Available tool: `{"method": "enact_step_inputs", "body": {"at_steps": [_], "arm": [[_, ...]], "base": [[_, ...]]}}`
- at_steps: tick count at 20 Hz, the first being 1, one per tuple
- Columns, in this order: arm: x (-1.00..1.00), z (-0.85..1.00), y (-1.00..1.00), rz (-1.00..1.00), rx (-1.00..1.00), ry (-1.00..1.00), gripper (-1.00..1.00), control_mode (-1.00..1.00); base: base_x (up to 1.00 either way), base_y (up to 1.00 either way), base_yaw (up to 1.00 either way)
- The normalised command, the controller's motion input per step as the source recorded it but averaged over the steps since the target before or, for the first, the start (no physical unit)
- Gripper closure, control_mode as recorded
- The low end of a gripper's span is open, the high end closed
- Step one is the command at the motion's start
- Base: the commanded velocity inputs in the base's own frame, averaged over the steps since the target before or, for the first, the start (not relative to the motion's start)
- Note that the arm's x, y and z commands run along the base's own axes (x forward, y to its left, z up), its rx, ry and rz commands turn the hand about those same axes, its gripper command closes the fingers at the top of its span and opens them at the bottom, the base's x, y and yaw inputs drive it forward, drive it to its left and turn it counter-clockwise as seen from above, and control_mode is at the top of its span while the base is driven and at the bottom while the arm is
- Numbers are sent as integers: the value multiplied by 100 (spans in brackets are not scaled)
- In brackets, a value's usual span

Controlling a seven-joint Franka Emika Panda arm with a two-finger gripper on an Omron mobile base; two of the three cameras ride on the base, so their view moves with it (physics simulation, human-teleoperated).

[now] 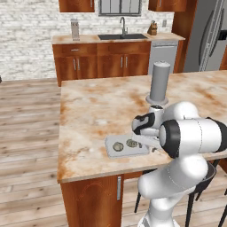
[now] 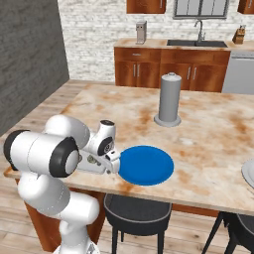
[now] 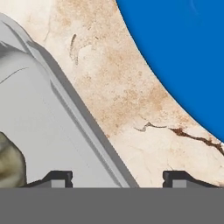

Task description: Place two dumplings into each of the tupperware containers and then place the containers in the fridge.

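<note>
The gripper [image 3: 116, 177] hung low over the marble counter [image 1: 102, 106], its two dark fingertips [image 3: 57, 178] standing well apart with nothing between them; one tip sat over the inside of the light grey tupperware container [image 3: 48, 127], the other over bare marble. In the hand view a mottled olive dumpling [image 3: 9, 162] lay inside that container at the frame's edge, just beside the nearer fingertip but not gripped. Beyond the rim came a strip of veined counter, then the curved edge of the round blue plate [image 3: 183, 52].

From the left base view, the shallow container [image 1: 126, 147] lay near the front edge of the island, holding two dumplings [image 1: 118, 145] side by side, apart from each other. The arm's wrist covered the container's right end. From the right base view the blue plate [image 2: 146, 164] lay just beside the wrist, near the counter's front edge. A tall grey cylinder [image 1: 159, 83] stood upright farther back on the island.

The stainless-steel fridge [image 1: 208, 37] stood at the far right of the room, doors closed, past the wooden cabinets [image 1: 102, 60] and the sink [image 1: 122, 36]. No writing or labels could be read on anything.
</note>
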Motion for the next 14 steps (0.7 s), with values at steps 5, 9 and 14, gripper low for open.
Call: {"method": "enact_step_inputs", "body": {"at_steps": [5, 9, 14], "arm": [[0, 0, 0, 0, 0, 0, 100, -100], [-7, 3, 0, -1, 0, 0, 100, -100], [-26, 44, 0, -11, 0, -1, 100, -100]], "base": [[0, 0, 0], [0, 0, 0], [0, 0, 0]]}}
